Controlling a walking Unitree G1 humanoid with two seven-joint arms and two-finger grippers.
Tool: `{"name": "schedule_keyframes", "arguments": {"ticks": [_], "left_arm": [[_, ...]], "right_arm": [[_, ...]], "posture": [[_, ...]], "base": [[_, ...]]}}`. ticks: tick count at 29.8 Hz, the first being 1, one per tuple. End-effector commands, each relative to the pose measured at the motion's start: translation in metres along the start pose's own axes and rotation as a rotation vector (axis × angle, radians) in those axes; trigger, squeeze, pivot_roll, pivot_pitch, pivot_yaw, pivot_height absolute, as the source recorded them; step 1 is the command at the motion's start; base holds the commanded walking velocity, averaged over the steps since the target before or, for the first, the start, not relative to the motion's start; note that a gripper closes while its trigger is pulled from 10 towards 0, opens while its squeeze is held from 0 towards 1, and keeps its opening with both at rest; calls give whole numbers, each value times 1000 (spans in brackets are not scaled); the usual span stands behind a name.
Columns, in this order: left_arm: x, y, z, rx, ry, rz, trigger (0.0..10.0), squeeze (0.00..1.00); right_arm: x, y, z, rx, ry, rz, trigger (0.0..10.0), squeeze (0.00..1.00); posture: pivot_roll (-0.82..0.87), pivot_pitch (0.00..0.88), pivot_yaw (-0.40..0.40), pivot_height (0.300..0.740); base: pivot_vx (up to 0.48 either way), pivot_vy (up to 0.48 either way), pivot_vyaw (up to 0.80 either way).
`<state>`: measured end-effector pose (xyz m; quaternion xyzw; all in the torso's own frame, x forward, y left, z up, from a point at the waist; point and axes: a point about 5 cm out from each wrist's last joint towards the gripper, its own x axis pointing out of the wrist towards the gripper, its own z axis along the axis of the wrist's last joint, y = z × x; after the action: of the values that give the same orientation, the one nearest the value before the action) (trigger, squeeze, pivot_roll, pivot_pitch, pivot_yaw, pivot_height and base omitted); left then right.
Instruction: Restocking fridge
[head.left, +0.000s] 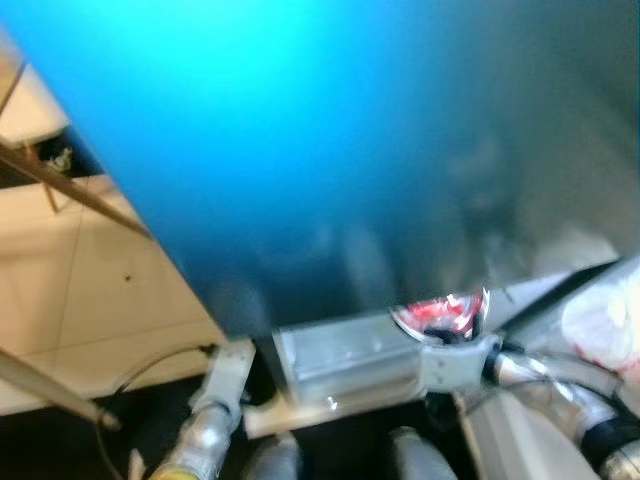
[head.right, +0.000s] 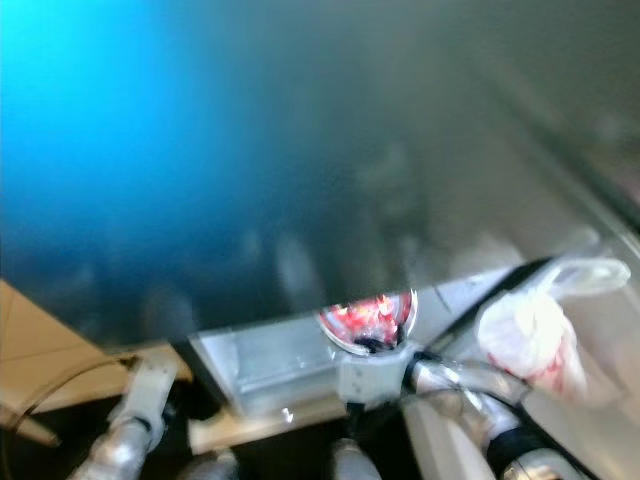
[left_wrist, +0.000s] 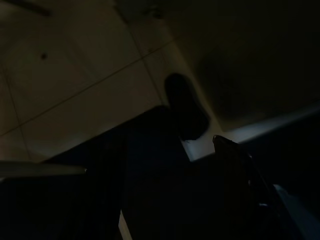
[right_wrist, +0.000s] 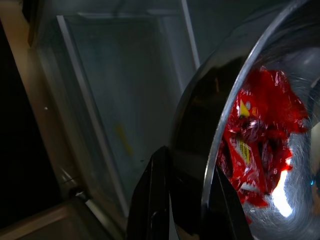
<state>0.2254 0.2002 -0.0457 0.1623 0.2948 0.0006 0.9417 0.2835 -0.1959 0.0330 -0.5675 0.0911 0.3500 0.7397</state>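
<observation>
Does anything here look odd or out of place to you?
Slightly. The right gripper pinches a shiny metal bowl by its rim, open side up, with red packets inside. A white plastic bag sits loosely nearby. The head views are blurred.

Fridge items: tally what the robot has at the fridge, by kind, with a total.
Metal bowl: 1
Red packets, inside the bowl: several
White plastic bag: 1
Clear door bin: 1
Total: more than 4
</observation>
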Motion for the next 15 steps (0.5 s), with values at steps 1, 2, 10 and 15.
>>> {"name": "schedule_keyframes", "arguments": {"ticks": [1,2,10,15], "left_arm": [[-4,-2,-12,4,44,-8,10000,0],[-5,-2,-12,5,45,-8,10000,0],[-6,-2,-16,-5,65,2,10000,0],[-7,-1,-19,-19,76,8,10000,0]], "right_arm": [[-3,2,-2,10,3,-4,10000,0],[-3,2,-2,10,3,-5,10000,0],[-3,1,-3,9,6,-3,10000,0],[-2,1,-4,10,11,-3,10000,0]], "posture": [[-39,163,-29,740],[-39,163,-29,740],[-40,168,-30,740],[-40,169,-30,740]], "base": [[0,0,0],[0,0,0],[0,0,0],[0,0,0]]}}
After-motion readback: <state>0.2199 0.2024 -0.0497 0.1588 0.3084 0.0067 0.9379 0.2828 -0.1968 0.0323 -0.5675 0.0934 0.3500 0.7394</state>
